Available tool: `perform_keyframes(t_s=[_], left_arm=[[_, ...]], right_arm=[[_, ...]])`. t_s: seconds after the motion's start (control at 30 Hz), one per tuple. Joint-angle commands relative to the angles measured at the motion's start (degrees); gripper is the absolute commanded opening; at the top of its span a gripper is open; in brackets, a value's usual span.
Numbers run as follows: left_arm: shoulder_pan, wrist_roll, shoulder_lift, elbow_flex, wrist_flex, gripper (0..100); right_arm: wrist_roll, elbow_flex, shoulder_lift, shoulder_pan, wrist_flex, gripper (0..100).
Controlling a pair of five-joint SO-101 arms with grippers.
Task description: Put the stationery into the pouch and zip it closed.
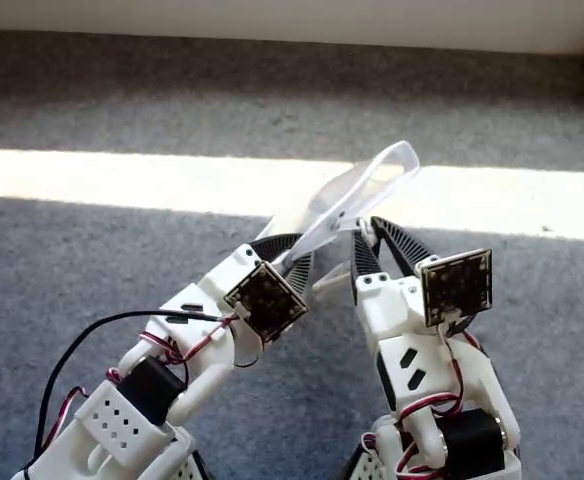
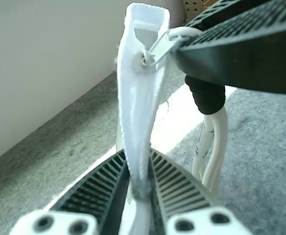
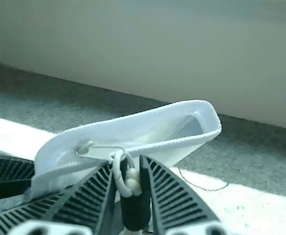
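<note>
Grey carpet beneath, left hand tight on lifted pouch (right hand tight on zip pull)

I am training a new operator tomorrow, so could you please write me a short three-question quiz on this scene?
1. True or false: the pouch lies flat on the carpet.
2. What does the right gripper pinch? A) a pen B) the zipper-pull cord C) nothing
3. Fill in: the ____ gripper clamps the pouch's fabric itself.
Key: 1 false, both grippers hold it up in the air; 2 B; 3 left gripper.
</note>
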Motion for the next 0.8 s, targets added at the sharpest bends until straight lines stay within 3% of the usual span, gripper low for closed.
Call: perform_keyframes(t_s=[0.0, 0.37, 0.53, 0.77], left_arm=[[-1.19, -1.41, -1.01, -1.71, 0.53, 0], [-1.01, -1.67, -1.10, -2.24, 0.53, 1], [-1.10, 0.88, -1.19, -3.21, 0.53, 15], [-0.75, 3.78, -1.19, -8.48, 4.48, 16]], right_arm=[[0.79, -4.26, 0.66, 2.24, -2.77, 0.4], [0.53, -5.49, 0.57, 1.45, -2.24, 0.4], [0.44, -5.67, 0.13, -3.91, 1.27, 0.4], [0.44, -5.23, 0.22, -4.62, 1.36, 0.4]])
